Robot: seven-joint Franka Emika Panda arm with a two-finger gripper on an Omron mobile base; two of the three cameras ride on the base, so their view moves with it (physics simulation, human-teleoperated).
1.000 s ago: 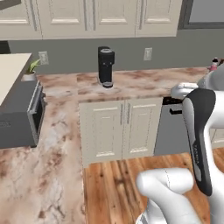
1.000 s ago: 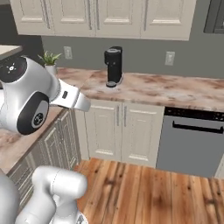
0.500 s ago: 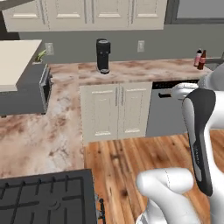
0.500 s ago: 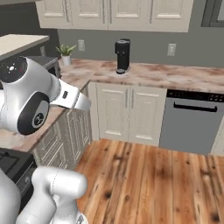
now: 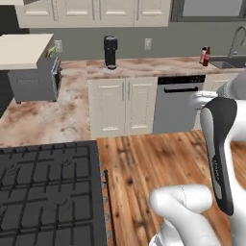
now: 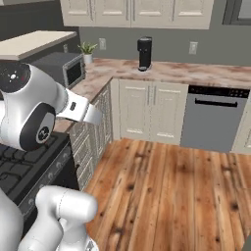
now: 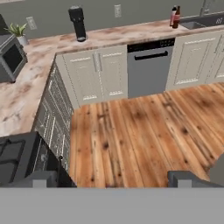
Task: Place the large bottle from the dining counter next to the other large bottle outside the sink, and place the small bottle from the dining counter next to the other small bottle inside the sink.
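On the far wall countertop by the sink point(image 5: 225, 64) stand two tall bottles side by side. The pinkish white-capped bottle point(image 5: 202, 55) is on the left and the brown red-labelled bottle point(image 5: 207, 56) is right beside it. The hand view shows the same pair, pinkish point(image 7: 173, 15) and brown point(image 7: 177, 18), left of the sink point(image 7: 199, 25). My gripper point(image 7: 116, 178) is open and holds nothing; it hangs over the wooden floor, far from the bottles. The small black bottle is out of view.
A black coffee machine point(image 5: 110, 52) stands on the wall countertop point(image 5: 144, 67), with a dishwasher point(image 5: 178, 103) below. A microwave point(image 5: 36, 81) sits on the left counter. A black stove point(image 5: 48, 192) lies near me on the left. The wooden floor point(image 5: 158, 153) is open.
The whole scene has shifted as the base drove back. The stove has come into view at the lower left, and the bottles and sink at the far right.
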